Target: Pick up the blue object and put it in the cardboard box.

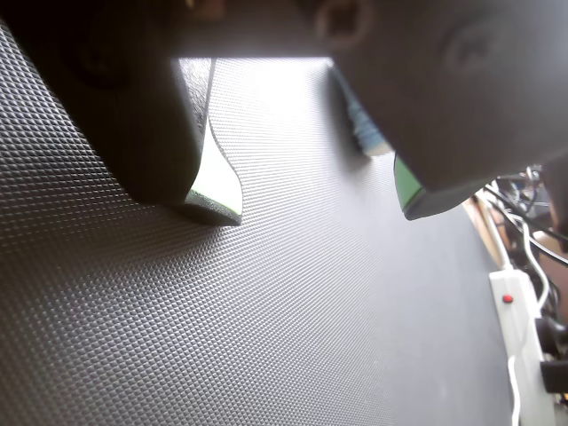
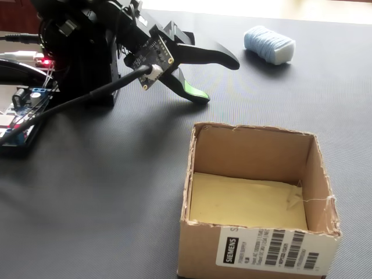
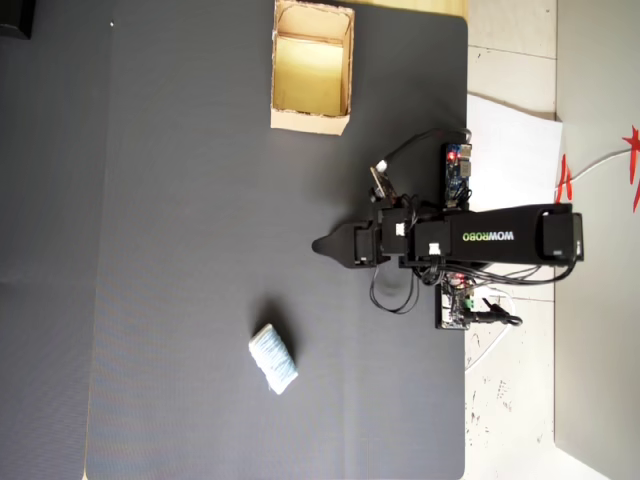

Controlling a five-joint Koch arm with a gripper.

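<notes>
1. The arm reaches low over the dark tabletop (image 2: 116, 192), its gripper (image 2: 218, 78) with jaws spread apart and empty
2. The blue object (image 2: 268, 45) lies well beyond the gripper
3. The cardboard box (image 2: 256, 256) stands open, apart from both

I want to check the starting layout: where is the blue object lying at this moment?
In the overhead view the blue object lies on the dark mat, lower centre, far from the cardboard box at the top and apart from the tool.
</notes>
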